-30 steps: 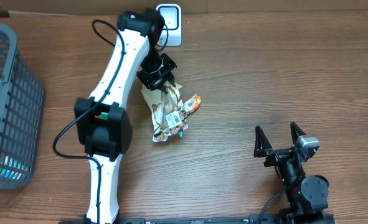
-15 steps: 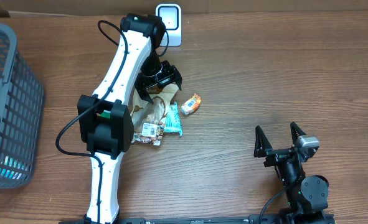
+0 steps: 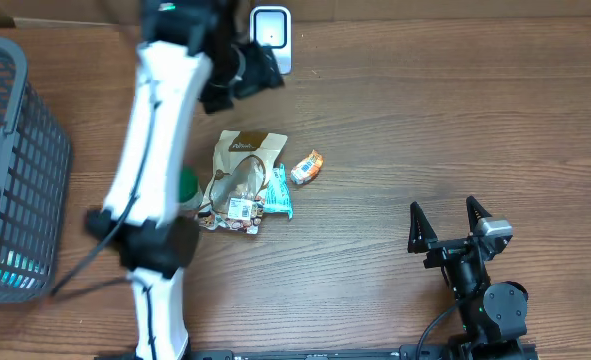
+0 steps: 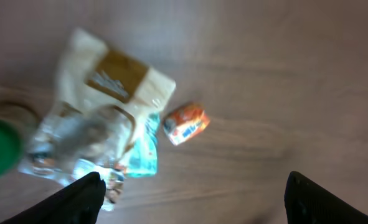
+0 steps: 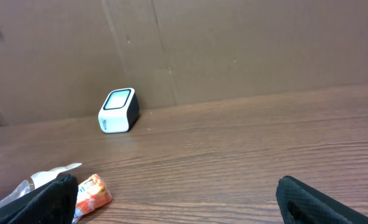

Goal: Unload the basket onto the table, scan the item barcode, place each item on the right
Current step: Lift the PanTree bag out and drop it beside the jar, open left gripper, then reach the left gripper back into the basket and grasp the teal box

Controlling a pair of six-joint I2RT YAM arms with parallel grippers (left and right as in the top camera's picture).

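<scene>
Roughly central on the table [image 3: 425,120], a crumpled tan snack bag [image 3: 243,170] lies flat, gripped by nothing; a small orange packet [image 3: 309,165] sits just right of it; the white scanner [image 3: 271,25] stands at the far edge; the left gripper [image 4: 193,198] hangs raised between bag and scanner, fingers wide apart, empty; the right gripper [image 3: 453,228] rests near right, fingers spread.

The bench [image 3: 425,130] is brown wood, grainy and matt. The bag [image 3: 245,165] looks like beige paper with crinkled clear plastic, and the small orange packet [image 3: 310,166] is glossy. The basket [image 3: 35,150] is grey plastic mesh. The scanner [image 3: 271,30] is smooth white plastic. The wall [image 5: 246,43] is dull cardboard.
</scene>
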